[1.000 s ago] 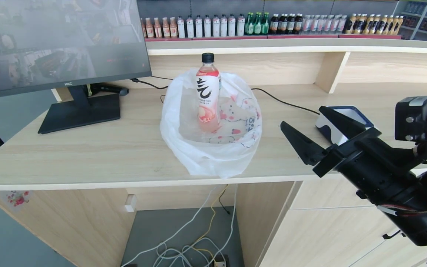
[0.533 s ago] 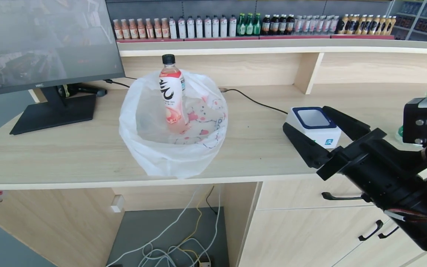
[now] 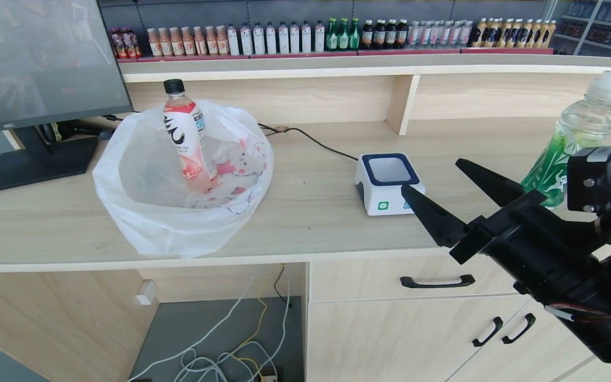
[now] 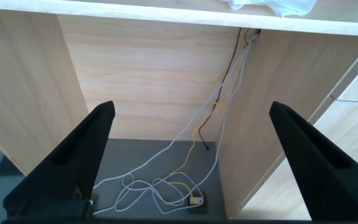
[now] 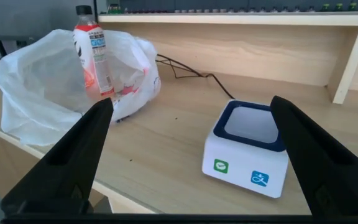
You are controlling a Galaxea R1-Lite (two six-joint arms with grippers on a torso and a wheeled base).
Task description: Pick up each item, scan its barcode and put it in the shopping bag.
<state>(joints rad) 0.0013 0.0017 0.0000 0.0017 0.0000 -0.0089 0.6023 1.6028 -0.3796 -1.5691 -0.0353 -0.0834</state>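
1. My right gripper is released, jaws spread wide with nothing between them. It hangs above the bench top, just right of the scanner.
2. My left gripper is also spread open and empty, down below the bench top, facing the cables on the floor.
3. The pink bottle stands inside the shopping bag, black cap up. Its long axis is near vertical, with the cap leaning a bit toward my left.
4. Its label has a red band on top, then white with a big black brush-stroke mark, then peachy pink below. From my right wrist, the fine-print panel faces me, too small to read.
5. The bag is white, see-through plastic with a pink and red cartoon print. Any lettering on it is too small to make out.
6. The green bottle is on the bench at my far right, pale cap up, with a green leafy label. My right arm partly hides it.
7. The scanner is a white box with a dark blue frame around its upward-facing window. It has a green icon and a blue icon on the front.
8. A monitor is at my left, and a shelf of bottles runs along the back.
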